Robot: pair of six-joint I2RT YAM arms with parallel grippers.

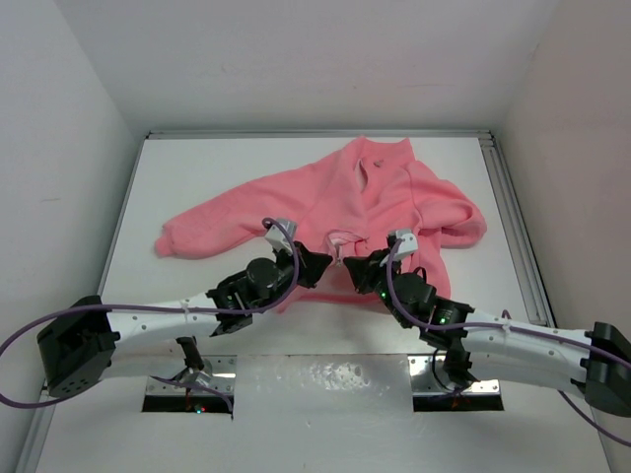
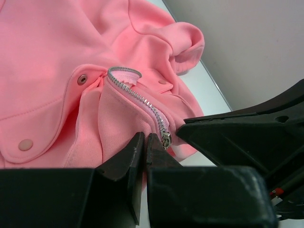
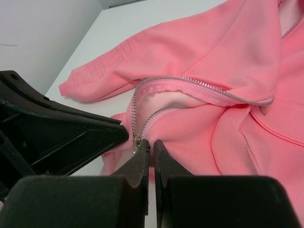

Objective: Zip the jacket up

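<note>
The salmon-pink fleece jacket (image 1: 365, 202) lies flat on the white table, collar far, hem towards me. Its zipper is open, and the two rows of teeth (image 3: 190, 81) spread apart above the small metal slider (image 3: 137, 144), which sits at the hem. The slider also shows in the left wrist view (image 2: 166, 138). My left gripper (image 2: 145, 137) is shut on the hem fabric just left of the slider. My right gripper (image 3: 151, 142) is shut on the hem fabric on the slider's other side. In the top view the left gripper (image 1: 320, 264) and the right gripper (image 1: 357, 266) almost touch.
A snap-flap pocket (image 2: 28, 118) lies right of the zipper. One sleeve (image 1: 212, 229) stretches out to the left, and the other (image 1: 458, 222) is bunched at the right. White walls enclose the table (image 1: 197, 168) on three sides.
</note>
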